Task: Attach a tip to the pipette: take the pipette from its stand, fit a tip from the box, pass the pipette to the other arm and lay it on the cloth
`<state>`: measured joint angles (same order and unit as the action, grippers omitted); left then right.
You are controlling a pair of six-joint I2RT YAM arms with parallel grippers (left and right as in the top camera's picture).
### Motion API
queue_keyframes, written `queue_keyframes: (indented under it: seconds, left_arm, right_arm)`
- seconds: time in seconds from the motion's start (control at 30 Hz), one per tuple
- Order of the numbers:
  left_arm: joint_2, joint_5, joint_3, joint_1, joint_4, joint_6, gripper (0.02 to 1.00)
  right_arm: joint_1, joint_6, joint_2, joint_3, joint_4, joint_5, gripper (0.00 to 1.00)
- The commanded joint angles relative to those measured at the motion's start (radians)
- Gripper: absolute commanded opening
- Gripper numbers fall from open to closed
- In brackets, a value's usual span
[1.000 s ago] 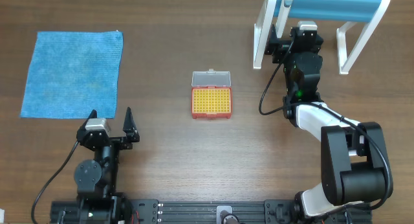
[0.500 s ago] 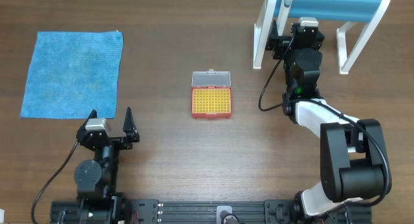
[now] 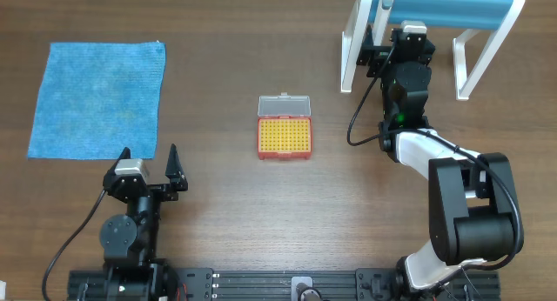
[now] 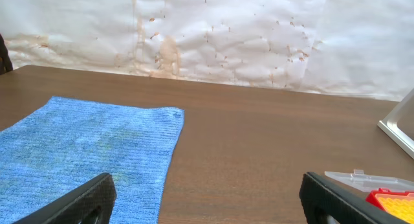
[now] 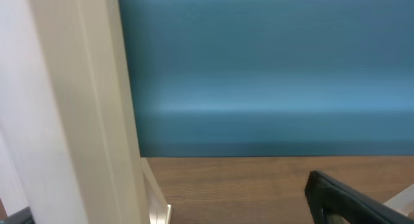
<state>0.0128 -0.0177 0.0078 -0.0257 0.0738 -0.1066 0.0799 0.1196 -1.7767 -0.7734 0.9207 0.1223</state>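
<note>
Seen from above, the left end effector (image 3: 148, 153) is open near the cloth (image 3: 97, 101), the right end effector (image 3: 399, 47) open at the stand (image 3: 448, 7), the box (image 3: 284, 127) midway on the bench (image 3: 261, 214); the left wrist view adds a papered wall (image 4: 226, 36).

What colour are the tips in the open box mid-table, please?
Yellow pipette tips, in an orange-red plastic box; the top view shows them best.
</note>
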Motion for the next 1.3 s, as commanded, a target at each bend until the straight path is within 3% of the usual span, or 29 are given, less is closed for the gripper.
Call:
queue_keyframes:
  seconds: [0.03, 0.07, 0.17, 1.3]
  left_arm:
    - [-0.006, 0.003, -0.002, -0.001, 0.005, -0.009, 0.917]
    - [-0.006, 0.003, -0.002, -0.001, 0.005, -0.009, 0.917]
    - [-0.006, 0.003, -0.002, -0.001, 0.005, -0.009, 0.917]
    - [-0.006, 0.003, -0.002, -0.001, 0.005, -0.009, 0.917]
  right_arm:
    - [0.01, -0.001, -0.014, -0.024, 0.013, -0.008, 0.338]
    - [0.012, -0.001, -0.014, -0.024, 0.015, -0.025, 0.086]
    - [0.016, -0.001, -0.014, -0.024, 0.025, -0.056, 0.082]
    - [0.017, -0.001, 0.209, 0.101, 0.039, -0.056, 0.08]
